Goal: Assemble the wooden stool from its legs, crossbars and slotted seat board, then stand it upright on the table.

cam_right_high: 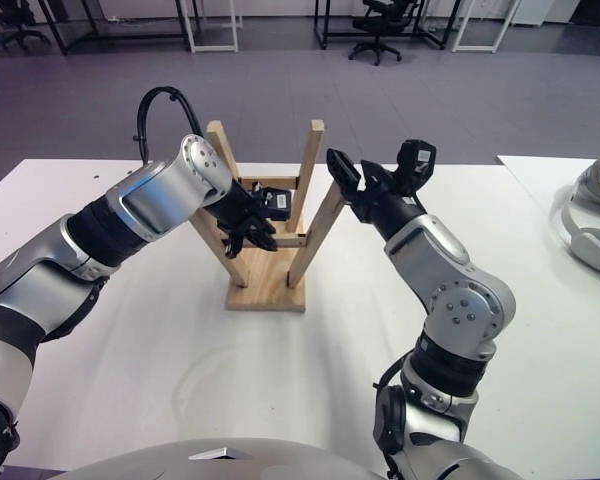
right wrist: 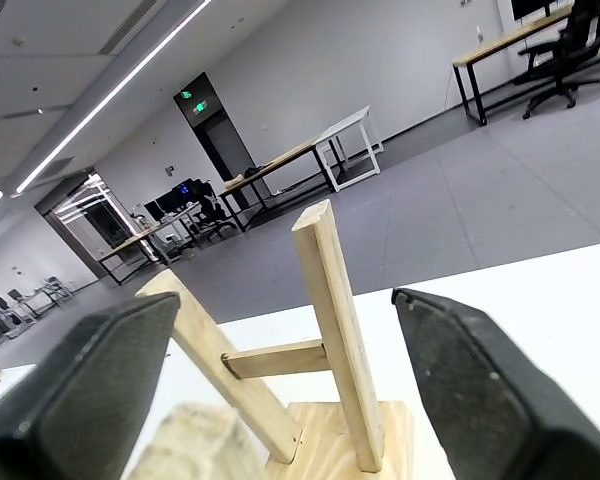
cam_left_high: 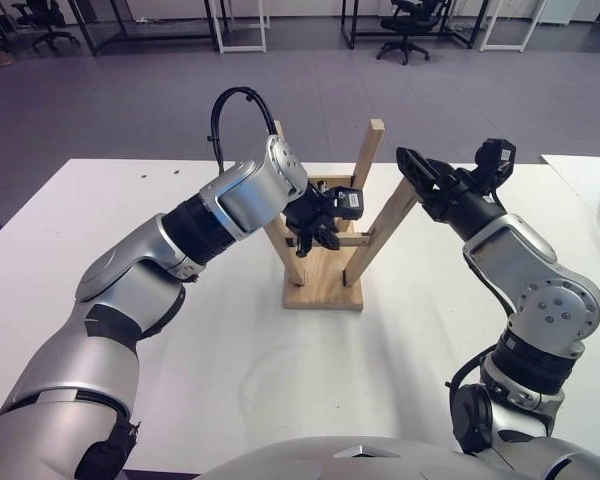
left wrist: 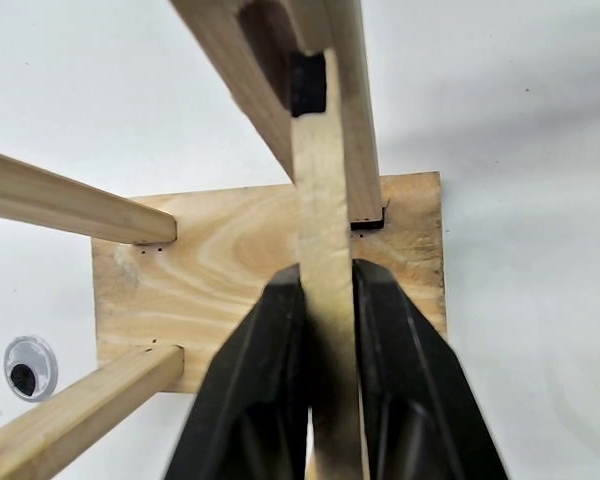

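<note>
Stool (cam_left_high: 323, 292) upside down on table (cam_left_high: 280, 385), legs (cam_left_high: 370, 150) upward

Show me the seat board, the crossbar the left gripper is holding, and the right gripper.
seat board (left wrist: 240, 250), left wrist view, bare face between the legs.
crossbar (left wrist: 325, 230), left wrist view, middle of its length.
right gripper (cam_right_high: 348, 160), right eye view, midway between open fingertips.

A pale rectangular wooden seat board (cam_left_high: 323, 293) lies flat on the white surface (cam_left_high: 230, 380), so the stool is upside down. Four square pale wooden legs (cam_left_high: 368, 160) rise tilted from the board, joined above it by thin wooden crossbars (cam_left_high: 352, 240).
</note>
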Controlling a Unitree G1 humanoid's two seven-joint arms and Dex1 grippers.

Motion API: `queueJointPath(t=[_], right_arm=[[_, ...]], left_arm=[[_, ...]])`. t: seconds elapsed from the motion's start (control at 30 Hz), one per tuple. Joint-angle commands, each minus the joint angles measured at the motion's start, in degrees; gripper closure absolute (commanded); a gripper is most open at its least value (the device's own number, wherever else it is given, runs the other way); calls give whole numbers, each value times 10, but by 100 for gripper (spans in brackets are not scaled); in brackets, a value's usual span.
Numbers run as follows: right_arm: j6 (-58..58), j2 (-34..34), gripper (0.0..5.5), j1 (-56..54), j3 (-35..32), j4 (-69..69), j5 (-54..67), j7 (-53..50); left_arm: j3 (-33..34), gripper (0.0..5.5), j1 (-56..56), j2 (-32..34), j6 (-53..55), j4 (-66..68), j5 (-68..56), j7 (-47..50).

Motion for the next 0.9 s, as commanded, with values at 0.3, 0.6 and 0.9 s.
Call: queueJointPath(t=[0.3, 0.6, 0.9], right_arm=[[-34, -24, 154, 55, 61, -34, -6, 6], [-69, -26, 154, 72, 103, -95, -49, -33], [-69, -6, 188, 80, 170, -127, -101, -74]], left_arm=[[43, 505, 9, -30, 2, 27, 13, 22], [39, 505, 17, -31, 10, 9, 19, 11], [32, 453, 8, -48, 11, 16, 24, 10]])
